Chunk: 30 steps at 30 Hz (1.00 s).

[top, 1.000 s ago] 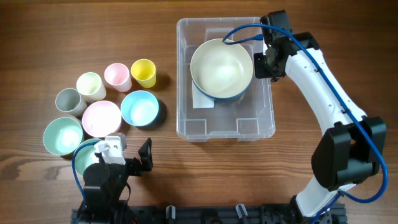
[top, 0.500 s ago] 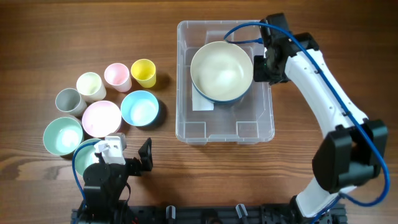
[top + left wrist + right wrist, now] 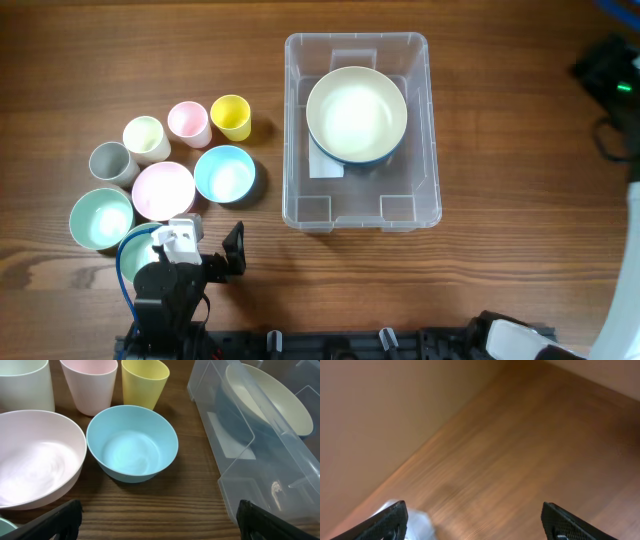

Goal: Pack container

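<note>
The container point(image 3: 430, 120) is a clear plastic tub right of centre, also at the right of the left wrist view as container point(image 3: 260, 467). Inside it rests a large cream bowl point(image 3: 356, 113) with a blue outside, over a white label point(image 3: 325, 162). My right arm point(image 3: 608, 68) shows as a dark blur at the far right edge, away from the tub. The right gripper point(image 3: 480, 521) is open over bare wood, holding nothing. My left gripper point(image 3: 157, 527) stands open at the near left, just short of the blue bowl point(image 3: 132, 442).
Left of the tub stand a yellow cup point(image 3: 231, 117), pink cup point(image 3: 188, 123), cream cup point(image 3: 146, 138) and grey cup point(image 3: 110, 163). In front are a blue bowl point(image 3: 225, 174), pink bowl point(image 3: 163, 190) and mint bowl point(image 3: 100, 218). The left arm point(image 3: 170, 285) sits at the near edge.
The right gripper opened and let go of the tub's right rim; the cream bowl stays in the tub. The right arm then swung away to the far right edge. The left arm has not moved.
</note>
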Available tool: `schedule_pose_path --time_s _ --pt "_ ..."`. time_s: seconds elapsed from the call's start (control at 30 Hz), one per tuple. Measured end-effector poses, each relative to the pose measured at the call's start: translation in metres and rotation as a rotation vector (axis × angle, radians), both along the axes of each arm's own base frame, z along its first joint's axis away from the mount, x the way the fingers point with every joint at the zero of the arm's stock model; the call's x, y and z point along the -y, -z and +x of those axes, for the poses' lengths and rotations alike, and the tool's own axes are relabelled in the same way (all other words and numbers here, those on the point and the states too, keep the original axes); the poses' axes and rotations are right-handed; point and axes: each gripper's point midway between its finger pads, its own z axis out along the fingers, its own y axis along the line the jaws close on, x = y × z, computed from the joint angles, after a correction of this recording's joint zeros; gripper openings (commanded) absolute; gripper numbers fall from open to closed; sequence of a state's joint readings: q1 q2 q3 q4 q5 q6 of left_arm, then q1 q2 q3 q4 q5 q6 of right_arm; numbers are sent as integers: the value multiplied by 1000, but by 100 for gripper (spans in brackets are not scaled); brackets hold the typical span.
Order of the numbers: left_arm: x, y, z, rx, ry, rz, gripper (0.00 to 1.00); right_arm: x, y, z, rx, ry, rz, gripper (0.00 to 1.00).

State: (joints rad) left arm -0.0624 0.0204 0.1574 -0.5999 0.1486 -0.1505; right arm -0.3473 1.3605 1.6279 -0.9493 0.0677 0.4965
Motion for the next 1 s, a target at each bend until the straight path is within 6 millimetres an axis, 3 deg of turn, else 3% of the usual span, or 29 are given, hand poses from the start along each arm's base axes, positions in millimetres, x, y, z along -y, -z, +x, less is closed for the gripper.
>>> schedule_pose_path --time_s 0.07,0.17,0.4,0.63,0.7,0.83,1.0 --pt "0 0 0 0 0 0 100 24 11 -9 -13 77 67 99" --pt "0 0 0 0 0 0 100 35 26 -14 -32 133 160 100" --pt "0 0 0 2 0 0 100 30 31 -11 -26 138 228 100" --pt "6 -23 5 68 17 -46 100 29 31 -11 -22 138 237 99" --pt "4 -37 5 73 1 -60 100 29 31 -11 -22 138 237 100" --pt "-6 -91 12 73 -65 -54 100 29 31 -10 -20 138 237 100" --pt "-39 -146 37 -141 -238 23 100 28 32 -10 -24 135 242 100"
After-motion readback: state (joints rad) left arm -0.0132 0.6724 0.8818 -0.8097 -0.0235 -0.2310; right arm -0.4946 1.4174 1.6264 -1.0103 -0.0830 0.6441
